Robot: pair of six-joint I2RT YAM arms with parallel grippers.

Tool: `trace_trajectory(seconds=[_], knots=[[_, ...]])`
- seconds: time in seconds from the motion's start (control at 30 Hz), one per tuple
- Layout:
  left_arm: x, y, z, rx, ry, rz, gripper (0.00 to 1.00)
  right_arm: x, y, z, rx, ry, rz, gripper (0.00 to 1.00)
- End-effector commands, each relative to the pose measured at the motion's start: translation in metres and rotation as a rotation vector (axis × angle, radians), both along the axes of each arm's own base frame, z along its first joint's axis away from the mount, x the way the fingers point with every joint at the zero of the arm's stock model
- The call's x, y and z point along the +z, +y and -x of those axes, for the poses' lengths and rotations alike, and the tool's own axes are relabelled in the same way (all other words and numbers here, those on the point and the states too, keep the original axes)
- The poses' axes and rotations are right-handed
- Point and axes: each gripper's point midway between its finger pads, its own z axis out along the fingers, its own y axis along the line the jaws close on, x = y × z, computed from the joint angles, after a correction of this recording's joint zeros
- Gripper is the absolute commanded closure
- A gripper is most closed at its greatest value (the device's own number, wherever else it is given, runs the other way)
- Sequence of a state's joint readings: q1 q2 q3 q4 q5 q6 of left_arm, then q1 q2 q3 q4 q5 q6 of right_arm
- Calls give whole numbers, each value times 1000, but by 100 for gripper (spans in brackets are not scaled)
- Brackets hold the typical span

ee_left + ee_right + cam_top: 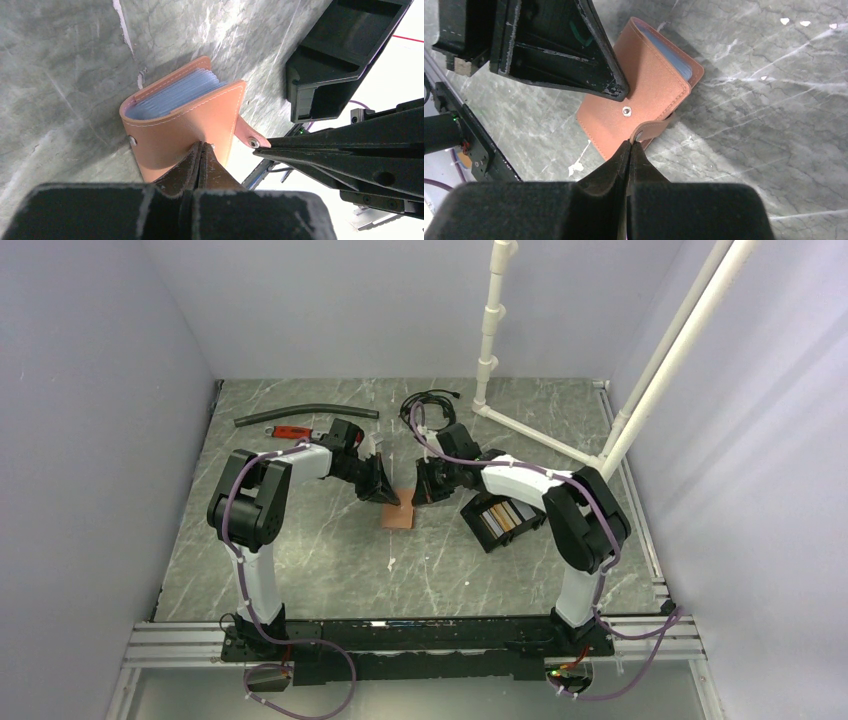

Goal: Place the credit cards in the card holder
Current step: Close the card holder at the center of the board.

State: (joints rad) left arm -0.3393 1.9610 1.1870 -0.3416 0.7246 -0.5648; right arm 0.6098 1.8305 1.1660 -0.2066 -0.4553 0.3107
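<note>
The black card holder [503, 521] lies tilted right of centre, with gold and whitish credit cards [508, 516] in it. A tan snap wallet [398, 516] lies between both grippers, its clear sleeves showing. My left gripper [202, 146] is shut, its tips pressed on the wallet's [170, 130] front cover beside the snap stud. The right gripper [630, 143] is shut too, with its tips touching the end of the wallet's strap tab [655, 127]. Whether the tab's edge is pinched does not show. The tray shows clearly in the left wrist view only.
A black hose [300, 416] and a red-handled tool [290, 431] lie at the back left. A coiled black cable [428, 405] sits at the back centre. A white pipe frame [540, 435] stands at the back right. A metal rail [420, 640] runs along the near edge.
</note>
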Motion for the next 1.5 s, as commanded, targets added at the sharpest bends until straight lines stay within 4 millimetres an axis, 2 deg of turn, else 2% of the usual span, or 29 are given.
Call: trace_trajectory(seconds=[0.0, 0.7, 1.17, 1.47], knots=[[-38, 16, 13, 1, 45, -153, 100, 31, 17, -5, 84, -84, -119, 100], [-41, 13, 17, -4, 59, -152, 100, 14, 40, 1, 202, -5, -206, 100], [-41, 13, 18, -7, 60, -153, 100, 4, 42, 3, 273, 32, -195, 100], [-41, 12, 18, -11, 62, -156, 100, -10, 40, 7, 319, 77, -157, 100]])
